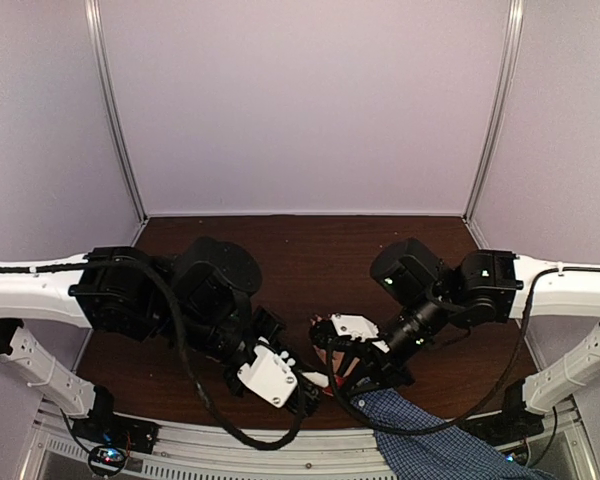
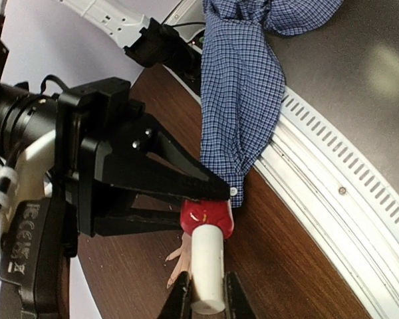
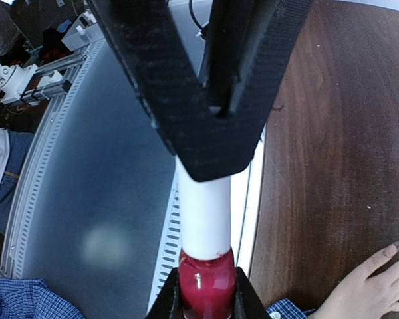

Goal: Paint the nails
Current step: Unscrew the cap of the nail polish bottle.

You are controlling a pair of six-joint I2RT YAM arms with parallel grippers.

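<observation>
A small red polish bottle (image 3: 207,286) with a white cap (image 3: 203,212) is held between both grippers, above the table's near edge. My right gripper (image 3: 207,287) is shut on the red glass body. My left gripper (image 2: 208,284) is shut on the white cap (image 2: 207,266). A light-skinned hand (image 3: 369,286) in a blue checked sleeve (image 2: 243,86) lies flat on the brown table beside and below the bottle. One bare pinkish nail (image 3: 392,249) shows. Other fingertips (image 2: 176,262) peek out under the bottle (image 2: 206,216); their nails are too small to tell. In the top view both grippers (image 1: 325,378) meet over the hand.
The table's (image 1: 310,250) near edge has a white slotted metal rail (image 2: 332,173), right under the bottle. The sleeve (image 1: 430,440) comes in over this rail at the front right. Lilac walls close the back and sides.
</observation>
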